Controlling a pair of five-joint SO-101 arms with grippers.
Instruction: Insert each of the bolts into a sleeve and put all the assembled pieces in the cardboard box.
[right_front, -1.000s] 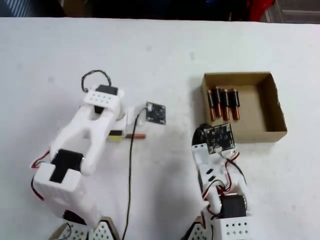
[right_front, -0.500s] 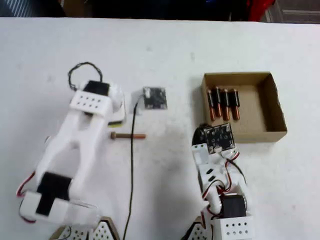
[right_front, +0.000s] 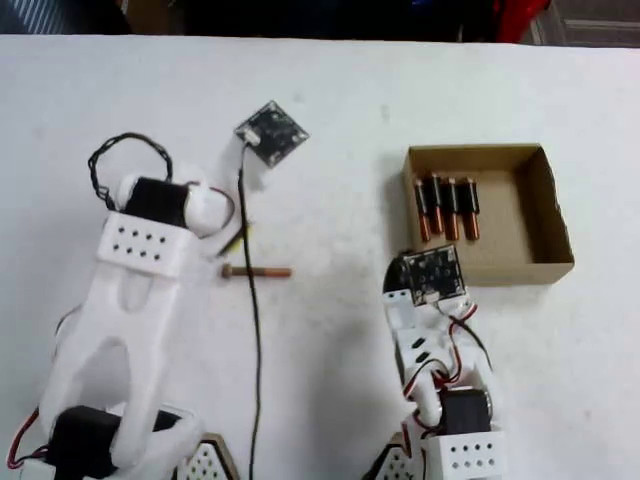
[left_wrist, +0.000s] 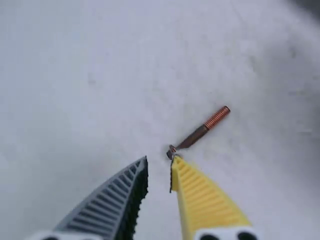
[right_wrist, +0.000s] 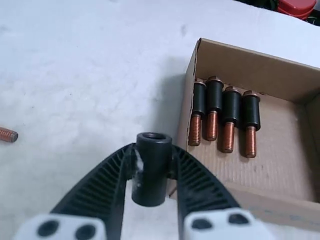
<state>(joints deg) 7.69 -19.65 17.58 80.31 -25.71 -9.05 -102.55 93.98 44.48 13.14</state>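
Your left jaws have pulled back, slightly open and empty, leaving the copper-coloured threaded bolt (right_front: 255, 271) lying in the middle of the white bench (right_front: 330, 100), while your right jaws grip the black cylindrical sleeve (right_wrist: 151, 170), so insertion remains to do.

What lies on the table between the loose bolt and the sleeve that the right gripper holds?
Nothing: the table between the bolt and the sleeve in the right gripper is bare, as the high and right wrist views show.
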